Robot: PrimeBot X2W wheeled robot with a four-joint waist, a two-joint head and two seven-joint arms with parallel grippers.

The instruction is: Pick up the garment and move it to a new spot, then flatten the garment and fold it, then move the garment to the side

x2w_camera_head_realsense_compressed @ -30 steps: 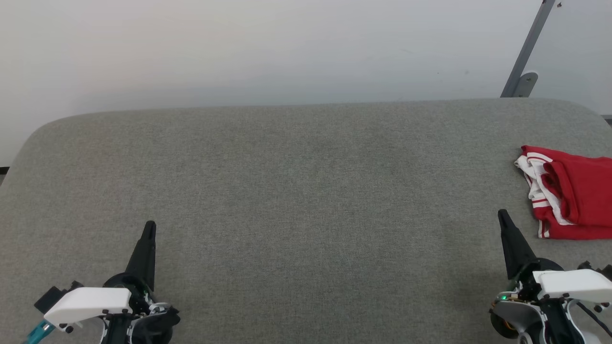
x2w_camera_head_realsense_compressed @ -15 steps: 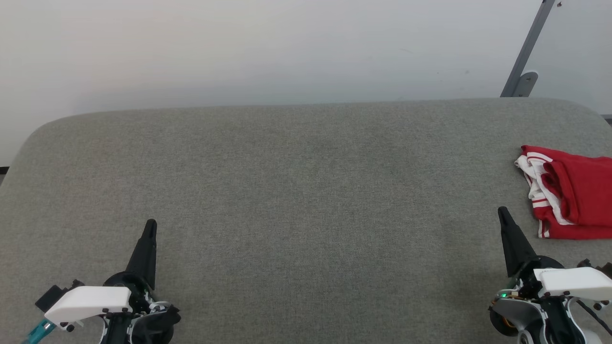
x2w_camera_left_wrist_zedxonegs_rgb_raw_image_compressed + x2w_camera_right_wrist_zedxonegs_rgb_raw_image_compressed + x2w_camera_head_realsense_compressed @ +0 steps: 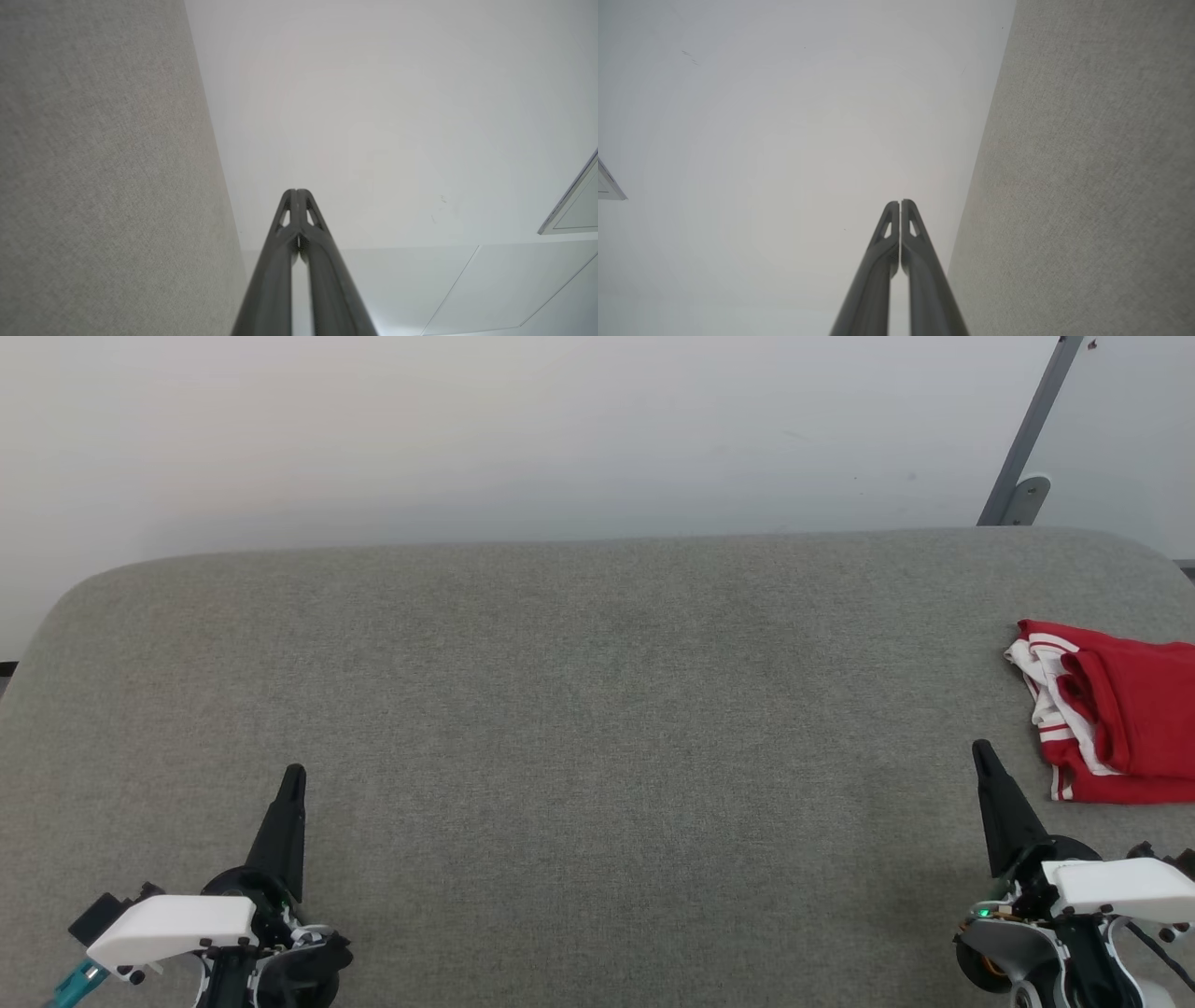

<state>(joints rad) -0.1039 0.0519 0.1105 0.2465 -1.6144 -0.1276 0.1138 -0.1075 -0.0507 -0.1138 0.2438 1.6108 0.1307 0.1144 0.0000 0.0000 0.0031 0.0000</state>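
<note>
The red garment (image 3: 1120, 714) with white striped trim lies folded at the table's far right, cut off by the head view's edge. My right gripper (image 3: 980, 752) rests low at the lower right, just left of and nearer than the garment, apart from it. In the right wrist view its fingertips (image 3: 899, 205) meet with nothing between them. At the lower left, far from the garment, my left gripper (image 3: 294, 775) is shut as well. The left wrist view has its tips (image 3: 296, 192) closed together and empty.
The grey fabric-covered table (image 3: 579, 709) spans the head view, its rounded far edge against a pale wall (image 3: 523, 429). A grey metal bracket (image 3: 1022, 467) leans at the upper right behind the table.
</note>
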